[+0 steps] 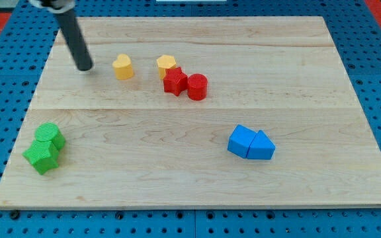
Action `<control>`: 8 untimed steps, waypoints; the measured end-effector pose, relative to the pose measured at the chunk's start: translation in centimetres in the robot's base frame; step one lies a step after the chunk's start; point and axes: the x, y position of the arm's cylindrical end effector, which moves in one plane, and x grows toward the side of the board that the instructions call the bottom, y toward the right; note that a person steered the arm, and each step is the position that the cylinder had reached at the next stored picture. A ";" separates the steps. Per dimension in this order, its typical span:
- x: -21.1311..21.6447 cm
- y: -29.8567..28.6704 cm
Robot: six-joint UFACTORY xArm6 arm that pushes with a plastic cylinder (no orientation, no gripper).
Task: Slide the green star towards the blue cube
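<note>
My tip [84, 67], a bare rod holding nothing, is far left by the yellow heart block [123, 67]; the green star block [42, 157] sits near left, untouched, well apart from the blue cube block [242, 141] at right

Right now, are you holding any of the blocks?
No, I hold nothing. My tip is moving low at the board, touching no block, left of the yellow heart, far from the green star.

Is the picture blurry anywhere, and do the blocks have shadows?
In the camera view, the blocks look sharp: the green star and the blue cube have clear edges and only small, soft shadows right beside them. The light is even on the wooden board, with no strong glare. My tip is clear, but the rod's top at the view's top edge looks slightly smeared.
</note>
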 end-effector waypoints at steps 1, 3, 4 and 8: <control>1.0 6.7; 1.8 6.7; 1.8 5.1; 16.3 -10.4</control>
